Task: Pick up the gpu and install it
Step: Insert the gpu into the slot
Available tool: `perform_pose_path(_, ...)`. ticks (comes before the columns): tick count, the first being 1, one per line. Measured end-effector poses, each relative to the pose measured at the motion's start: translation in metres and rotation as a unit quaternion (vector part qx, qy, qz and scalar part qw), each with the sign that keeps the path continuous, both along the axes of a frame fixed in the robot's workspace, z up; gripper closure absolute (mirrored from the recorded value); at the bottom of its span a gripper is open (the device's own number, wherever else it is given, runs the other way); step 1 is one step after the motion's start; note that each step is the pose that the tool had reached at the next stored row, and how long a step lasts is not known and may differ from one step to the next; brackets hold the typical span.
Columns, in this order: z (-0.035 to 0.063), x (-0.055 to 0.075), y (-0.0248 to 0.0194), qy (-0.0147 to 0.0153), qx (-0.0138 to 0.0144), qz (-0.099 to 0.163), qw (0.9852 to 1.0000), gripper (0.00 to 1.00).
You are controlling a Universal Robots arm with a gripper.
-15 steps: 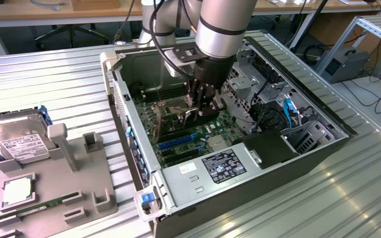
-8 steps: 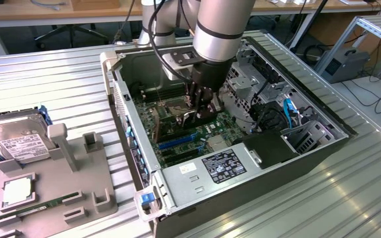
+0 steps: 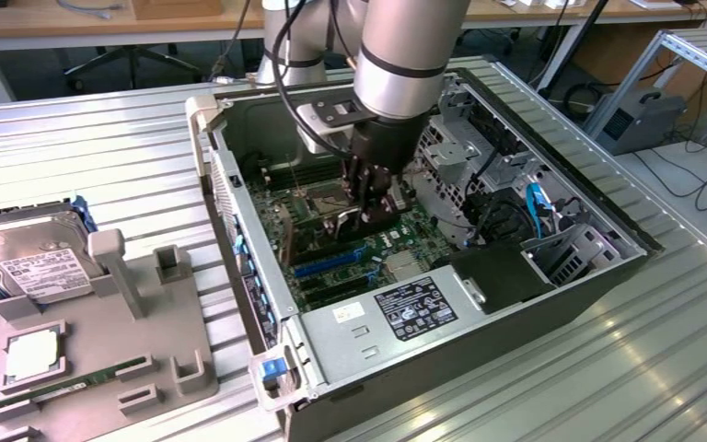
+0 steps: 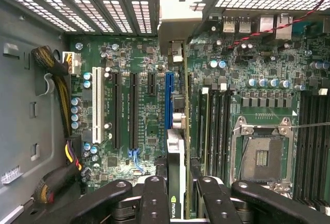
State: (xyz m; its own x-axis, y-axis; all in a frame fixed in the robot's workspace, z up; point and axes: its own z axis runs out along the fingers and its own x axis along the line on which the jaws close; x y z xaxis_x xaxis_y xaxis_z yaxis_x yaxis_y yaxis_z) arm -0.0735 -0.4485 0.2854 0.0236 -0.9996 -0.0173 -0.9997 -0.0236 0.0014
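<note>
The bench (image 3: 599, 368) is ribbed aluminium. Wooden desks (image 3: 71, 23) and an office chair (image 3: 133, 55) stand behind it, and a metal frame (image 3: 698, 55) stands at the exterior view's right.

One arm reaches down into one open computer case (image 3: 514, 318) lying on its side. At the exterior view's left sits one grey fixture (image 3: 144, 350) carrying three parts: one hard drive (image 3: 40, 267), one processor chip (image 3: 34, 354) and one RAM stick (image 3: 65, 391).

There is one gpu (image 4: 175, 183), and it is inside the case, over the motherboard (image 4: 154, 131). From the wrist view it is seen edge-on: a thin greenish-brown board with a black-and-white face and a small green logo. Its silver bracket (image 4: 175, 13) points toward the case's slotted end. It runs just beside the long blue slot (image 4: 168, 100), but I cannot tell whether it is seated.

The gripper (image 3: 370, 204) has its black fingers (image 4: 154, 198) pinching the card from both sides.
</note>
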Motion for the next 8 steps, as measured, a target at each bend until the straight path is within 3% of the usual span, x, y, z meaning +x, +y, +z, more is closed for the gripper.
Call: perform_pose_path(8,-0.0020,-0.0082,-0.0020,0.0000,0.0000,0.000,1.0000,0.73)
